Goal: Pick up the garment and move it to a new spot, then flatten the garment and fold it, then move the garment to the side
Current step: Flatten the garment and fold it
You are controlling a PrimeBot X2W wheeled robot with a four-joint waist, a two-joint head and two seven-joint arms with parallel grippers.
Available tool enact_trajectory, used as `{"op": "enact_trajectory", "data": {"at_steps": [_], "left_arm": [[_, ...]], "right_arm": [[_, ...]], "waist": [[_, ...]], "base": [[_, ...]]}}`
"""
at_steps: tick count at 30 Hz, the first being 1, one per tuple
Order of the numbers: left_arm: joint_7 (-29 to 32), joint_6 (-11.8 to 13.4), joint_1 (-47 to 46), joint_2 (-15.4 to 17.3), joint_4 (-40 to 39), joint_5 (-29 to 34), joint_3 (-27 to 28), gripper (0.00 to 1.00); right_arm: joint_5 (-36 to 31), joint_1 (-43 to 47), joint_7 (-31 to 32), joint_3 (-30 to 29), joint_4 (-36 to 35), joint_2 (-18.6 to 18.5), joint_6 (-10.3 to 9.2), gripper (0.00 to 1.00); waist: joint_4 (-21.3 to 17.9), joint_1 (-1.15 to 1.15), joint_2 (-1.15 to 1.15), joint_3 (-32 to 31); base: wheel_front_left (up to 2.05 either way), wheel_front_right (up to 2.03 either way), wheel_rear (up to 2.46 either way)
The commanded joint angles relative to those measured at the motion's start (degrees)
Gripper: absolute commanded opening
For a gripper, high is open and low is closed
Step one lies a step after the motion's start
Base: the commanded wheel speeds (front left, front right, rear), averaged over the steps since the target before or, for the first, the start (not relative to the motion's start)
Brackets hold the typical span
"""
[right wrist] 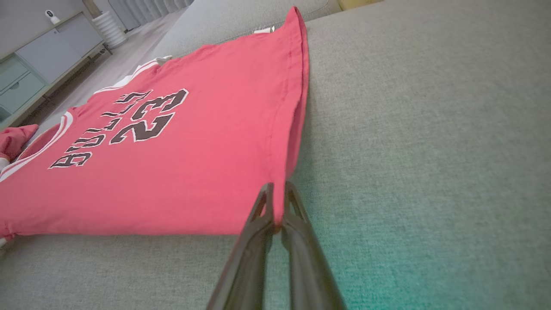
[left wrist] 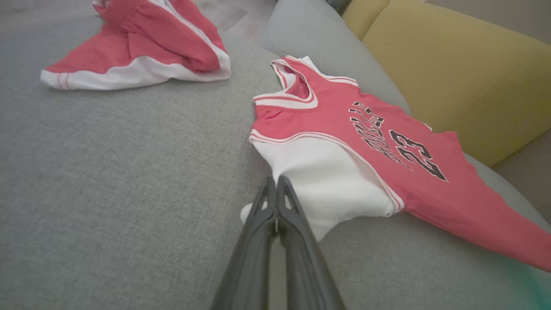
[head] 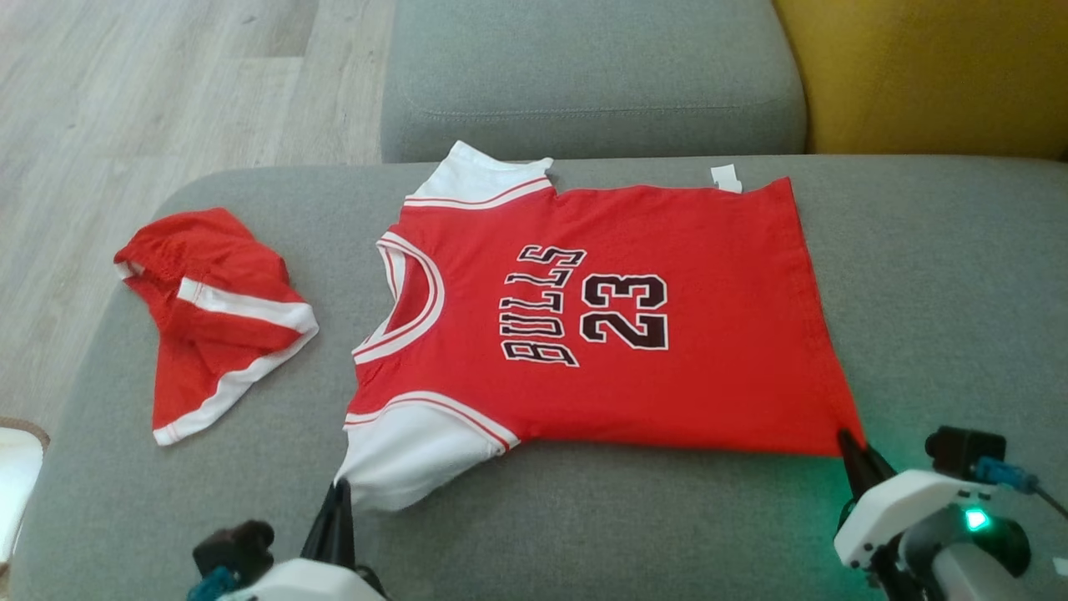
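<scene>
With left fingers [left wrist: 258,224] clamped on white sleeve [left wrist: 327,172], right fingers [right wrist: 297,228] on hem corner [right wrist: 275,189] of red cotton Bulls jersey [head: 626,334]: looks flat, fold near edge across next.

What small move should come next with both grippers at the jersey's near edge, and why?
Probably lift both pinched corners a little and carry them toward the far edge. The jersey lies flat on the grey cushion, the left gripper is shut on its white sleeve and the right gripper on its hem corner, so the fold seems ready to start.
</scene>
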Motion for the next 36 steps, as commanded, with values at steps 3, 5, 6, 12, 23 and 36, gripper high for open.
{"op": "enact_trajectory", "data": {"at_steps": [3,5,6,12,23,36], "left_arm": [[-0.36,0.42,-3.03,0.77,-3.08,0.97,2.31,0.00],[-0.36,0.35,-5.10,0.77,-4.46,1.50,2.05,0.00],[-0.36,0.33,-6.09,0.77,-4.82,1.63,1.98,0.00],[-0.36,0.93,-15.53,0.76,-5.83,4.70,2.35,0.00],[-0.36,0.49,-34.25,0.76,2.40,9.08,-0.57,0.00],[-0.36,-0.31,-44.59,0.76,12.59,11.88,1.21,0.00]], "right_arm": [[-1.28,-1.61,0.23,-0.10,-2.86,-1.29,0.37,0.00],[-1.68,-2.55,0.23,-1.94,-4.94,-0.45,0.37,0.00],[-1.41,-2.98,0.07,-2.88,-5.48,0.05,0.37,0.00],[-3.20,-7.43,-0.21,-5.16,-7.38,1.55,0.37,0.00],[-7.65,-18.81,-1.80,-7.91,-4.83,3.37,0.37,0.00],[-11.90,-28.71,-5.44,-7.89,3.87,5.22,0.37,0.00]], "waist": [[0.07,0.01,0.00,0.55],[0.09,0.01,0.00,1.69],[0.09,0.01,0.00,2.13],[-0.19,0.01,0.00,6.51],[-0.38,0.01,0.00,15.98],[-1.23,0.01,0.00,23.18]], "base": [[0.00,0.00,0.00],[0.00,0.00,0.00],[0.00,0.00,0.00],[0.00,0.00,0.00],[0.00,0.00,0.00],[0.00,0.00,0.00]]}}
